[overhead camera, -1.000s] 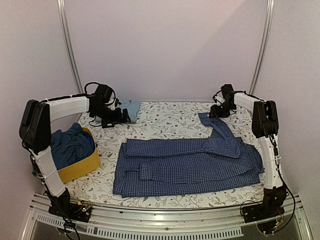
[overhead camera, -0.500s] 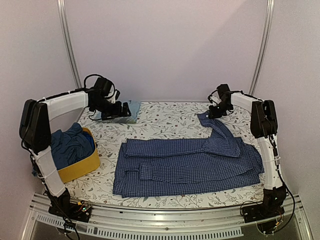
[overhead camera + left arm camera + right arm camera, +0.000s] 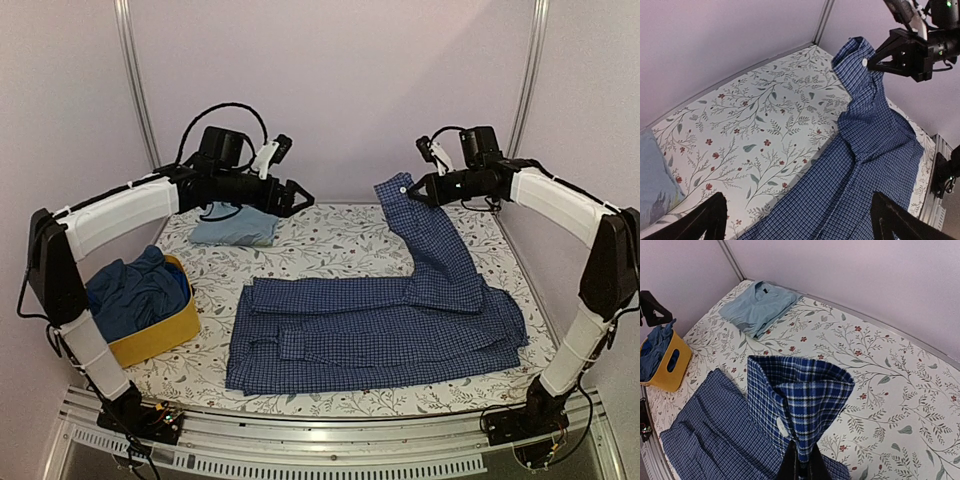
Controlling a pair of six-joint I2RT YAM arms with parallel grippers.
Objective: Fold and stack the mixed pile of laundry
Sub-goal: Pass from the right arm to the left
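Right tool (image 3: 412, 190): clenched on the cuff of a sleeve (image 3: 805, 395), which I hold up in the air over the far right of the desk (image 3: 330, 240).
Sleeve: hangs from my right tool and slopes down, back toward my right arm's base, to join the rest of the garment.
Checked shirt (image 3: 380, 330): its body lies flat on the desk, below my right tool and nearer my bases.
Left tool (image 3: 300, 197): released, jaws spread wide with nothing between them; it hovers above the far left of the desk and points toward my right tool.
Light blue T-shirt (image 3: 235, 225): folded, lying on the desk just below and behind my left tool.
Dark blue clothes (image 3: 135, 290): bundled in the yellow basket (image 3: 165, 335), well back from my left tool, beside my left arm.
Floral cover (image 3: 755, 125): spread over the desk under both tools.
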